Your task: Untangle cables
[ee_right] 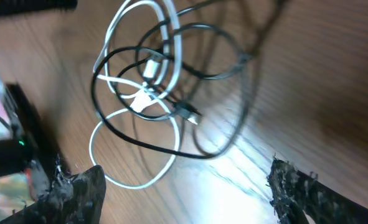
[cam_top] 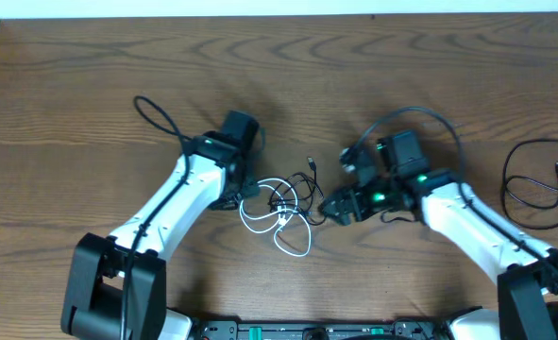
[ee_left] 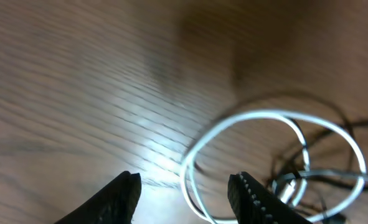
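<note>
The cables lie tangled on the wooden table between my two arms. The white cable (cam_top: 294,247) forms loops, and the thin black cable (cam_top: 309,177) is threaded through them. My left gripper (cam_top: 244,196) is low at the tangle's left edge. In the left wrist view it (ee_left: 185,190) is open, and a strand of the white cable's loop (ee_left: 271,116) runs between its fingers without being pinched. My right gripper (cam_top: 331,209) is at the tangle's right edge. In the right wrist view it (ee_right: 187,186) stands wide open just short of the white cable (ee_right: 134,182) and the black cable (ee_right: 147,144), holding nothing.
A separate black cord (cam_top: 533,184) lies looped near the table's right edge. A thick black arm wire (cam_top: 161,119) arcs behind the left arm. The table's far edge (cam_top: 279,19) meets a white wall. The left arm's body (ee_right: 15,146) shows in the right wrist view.
</note>
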Controlling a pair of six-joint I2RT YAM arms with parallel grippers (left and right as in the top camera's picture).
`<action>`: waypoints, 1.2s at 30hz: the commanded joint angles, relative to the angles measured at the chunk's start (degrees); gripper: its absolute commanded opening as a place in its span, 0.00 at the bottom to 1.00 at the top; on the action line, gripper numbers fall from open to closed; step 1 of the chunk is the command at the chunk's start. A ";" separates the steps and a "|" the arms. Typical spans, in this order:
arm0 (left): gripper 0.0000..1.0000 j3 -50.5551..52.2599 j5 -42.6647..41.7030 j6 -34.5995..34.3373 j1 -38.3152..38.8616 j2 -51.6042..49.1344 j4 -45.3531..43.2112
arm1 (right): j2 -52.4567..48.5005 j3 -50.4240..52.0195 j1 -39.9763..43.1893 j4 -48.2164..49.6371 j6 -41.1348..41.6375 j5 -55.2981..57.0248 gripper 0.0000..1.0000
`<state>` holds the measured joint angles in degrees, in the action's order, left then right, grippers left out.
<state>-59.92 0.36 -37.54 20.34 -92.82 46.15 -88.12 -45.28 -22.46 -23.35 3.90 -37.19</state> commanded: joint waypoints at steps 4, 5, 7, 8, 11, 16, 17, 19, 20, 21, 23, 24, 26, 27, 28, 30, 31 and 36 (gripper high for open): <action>0.52 -0.20 1.62 -1.57 -2.64 -0.55 0.59 | -0.20 -0.35 -9.70 5.14 2.05 10.78 0.79; 0.52 -0.20 1.62 -1.57 -2.82 -0.55 0.57 | -0.20 -0.35 -10.78 5.99 2.56 11.98 0.78; 0.52 -0.20 1.64 -1.57 -2.93 -0.55 0.57 | -0.20 -0.35 -13.07 7.56 2.95 13.84 0.74; 0.52 -0.20 1.62 -1.57 -2.93 -0.55 0.57 | -0.20 -0.35 -13.88 8.02 2.95 14.38 0.72; 0.52 -0.20 1.62 -1.55 -2.91 -0.55 0.66 | -0.44 -0.35 -16.11 9.03 3.10 17.94 0.57; 0.52 -0.20 1.62 -1.55 -2.91 -0.55 0.81 | -3.41 -0.35 -18.73 10.67 7.91 24.68 0.48; 0.52 -0.20 1.62 -1.55 -2.93 -0.55 0.79 | -4.15 -0.35 -18.93 11.06 7.91 24.63 0.44; 0.52 -0.20 1.62 -1.55 -2.91 -0.55 0.81 | -5.86 -0.35 -19.30 12.15 9.31 24.52 0.29; 0.52 -0.20 1.62 -1.55 -2.91 -0.55 0.90 | -6.12 -0.35 -19.32 12.41 9.38 24.33 0.22; 0.52 -0.20 1.62 -1.55 -2.91 -0.55 0.96 | -6.19 -0.35 -19.32 12.46 9.38 24.37 0.12; 0.53 -0.20 1.55 -1.57 -2.91 -0.55 1.36 | -5.81 -0.39 -19.15 12.52 9.31 24.65 0.01; 0.53 -0.20 1.16 -1.55 -2.91 -0.55 1.44 | -5.38 -0.44 -18.88 12.52 9.31 24.65 0.01; 0.53 -0.20 -0.61 -1.51 -2.91 -0.55 1.40 | -3.87 -0.55 -18.25 12.46 9.33 24.63 0.01; 0.53 -0.20 -1.79 -1.29 -2.91 -0.55 1.38 | -2.40 -0.61 -17.68 12.44 9.33 24.63 0.01; 0.53 -0.20 -3.39 -0.61 -2.89 -0.55 1.29 | -1.22 -0.66 -17.20 12.41 9.33 24.63 0.01; 0.53 -0.20 -7.08 1.53 -2.80 -0.55 0.92 | 2.91 -0.70 -15.58 12.26 9.38 24.59 0.01; 0.53 -0.20 -9.11 3.10 -2.69 -0.57 0.50 | 5.18 -0.70 -14.73 12.15 9.38 24.61 0.01; 0.58 -0.17 -19.50 12.07 -0.81 -0.57 -3.21 | 18.73 -0.70 -9.81 12.02 11.58 24.61 0.01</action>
<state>-59.92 -10.39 -32.86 18.20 -92.82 44.01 -76.51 -45.28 -34.68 -11.44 13.19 -13.08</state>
